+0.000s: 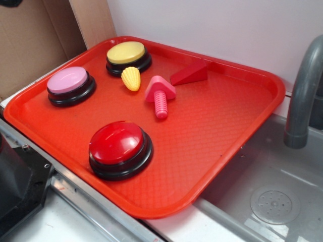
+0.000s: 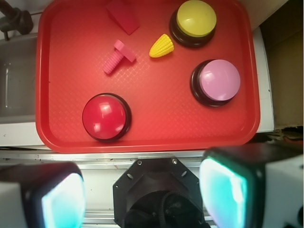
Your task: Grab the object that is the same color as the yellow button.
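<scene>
A small yellow ribbed corn-shaped object (image 1: 131, 78) (image 2: 161, 46) lies on the red tray (image 1: 222, 126) (image 2: 156, 114), right beside the yellow button (image 1: 126, 54) (image 2: 195, 19) at the tray's far end. My gripper (image 2: 145, 192) is open, its two wide-apart fingers with teal pads (image 2: 223, 190) at the bottom of the wrist view. It hovers off the tray's near edge, above the robot's black base, with nothing between the fingers. The exterior view shows just a dark bit of the gripper at its top left corner.
On the tray also sit a pink-topped button (image 1: 70, 84) (image 2: 217, 81), a red-topped button (image 1: 119, 147) (image 2: 105, 117), a pink bolt (image 1: 160, 94) (image 2: 118, 56) and a red wedge (image 1: 190, 73) (image 2: 122, 16). A sink (image 1: 267, 196) with a grey faucet (image 1: 303, 91) adjoins the tray.
</scene>
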